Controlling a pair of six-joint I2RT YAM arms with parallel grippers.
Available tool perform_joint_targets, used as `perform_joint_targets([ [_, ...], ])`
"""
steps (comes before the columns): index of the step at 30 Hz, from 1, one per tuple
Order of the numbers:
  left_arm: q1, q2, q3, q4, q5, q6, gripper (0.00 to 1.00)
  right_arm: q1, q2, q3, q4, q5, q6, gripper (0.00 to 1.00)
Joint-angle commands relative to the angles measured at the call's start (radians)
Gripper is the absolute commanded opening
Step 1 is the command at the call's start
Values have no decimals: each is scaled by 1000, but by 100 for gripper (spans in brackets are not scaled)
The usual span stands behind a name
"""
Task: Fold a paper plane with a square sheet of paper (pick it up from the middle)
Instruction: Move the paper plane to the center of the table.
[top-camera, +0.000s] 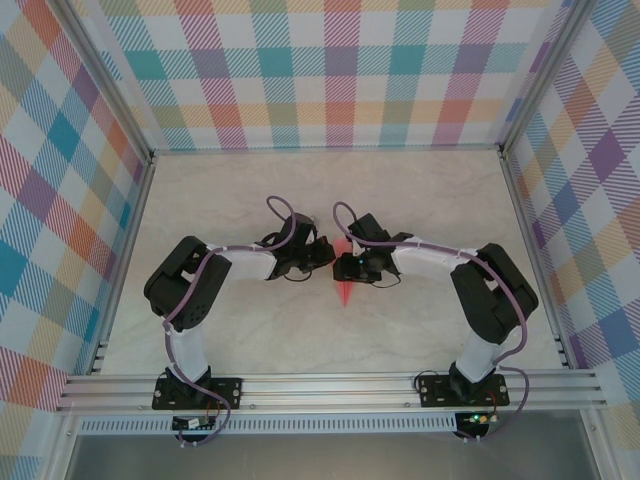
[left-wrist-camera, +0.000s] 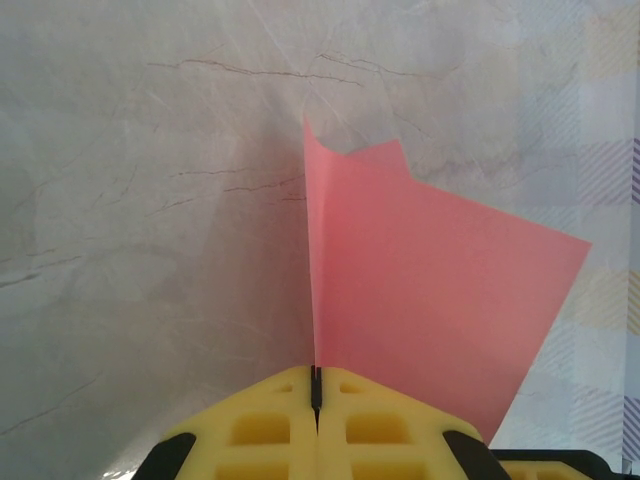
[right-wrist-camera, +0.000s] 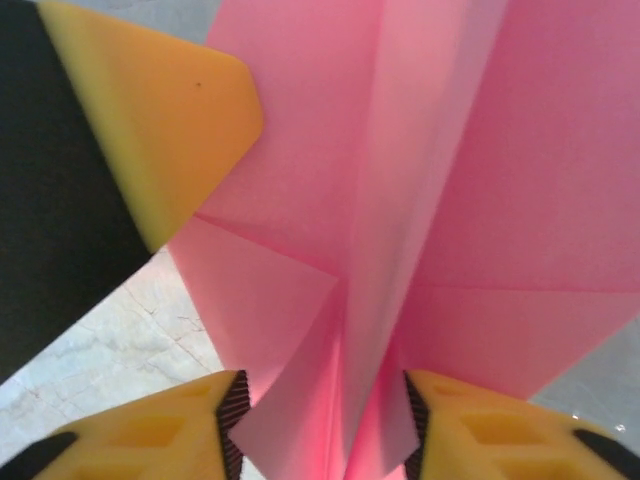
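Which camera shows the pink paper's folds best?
The right wrist camera: creases in the pink paper show close up inside the right gripper. The left wrist camera sees a smooth flap pinched in the left gripper. The top camera sees a tiny wedge.

A pale, marble-patterned tabletop (top-camera: 420, 330) with thin dark veins lies flat inside a three-sided enclosure. The far wall (top-camera: 330, 70), left wall (top-camera: 60, 200) and right wall (top-camera: 590, 200) are panels covered in pastel plaid of teal, orange, pink, purple and yellow. Silver aluminium posts (top-camera: 115, 100) rise at the far corners. A grooved aluminium rail (top-camera: 330, 385) crosses the near edge of the tabletop, with a perforated metal strip (top-camera: 330, 424) just nearer and a plain grey surface (top-camera: 330, 455) nearest of all.
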Motion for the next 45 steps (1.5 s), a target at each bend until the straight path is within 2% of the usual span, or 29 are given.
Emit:
perform_joint_targets([
  [1, 17, 7, 0, 19, 13, -10, 0, 8, 17, 25, -26, 21, 10, 36],
  [5, 18, 5, -3, 19, 11, -9, 0, 9, 25, 27, -32, 35, 22, 27],
  [11, 20, -9, -9, 21, 5, -10, 4, 9, 45, 41, -40, 38, 38, 23],
  [14, 24, -29, -15, 10, -4, -16, 8, 9, 39, 42, -42, 44, 45, 19],
  [18, 39, -96, -37, -32, -41, -16, 23, 11, 15, 44, -68, 80, 50, 11],
  [21, 57, -170, -71, -105, -112, -10, 34, 12, -1, 52, -111, 115, 38, 8],
  [25, 68, -296, -90, -300, -325, 13, 51, 25, -3, 87, -206, 207, 30, 6],
  [29, 78, -379, -92, -460, -469, 24, 59, 57, 35, 139, -289, 295, 35, 6],
  [34, 88, -442, -116, -515, -534, 24, 63, 89, 82, 198, -341, 367, 48, 7],
  [45, 103, -454, -135, -515, -528, 15, 65, 120, 182, 273, -389, 418, 54, 12],
])
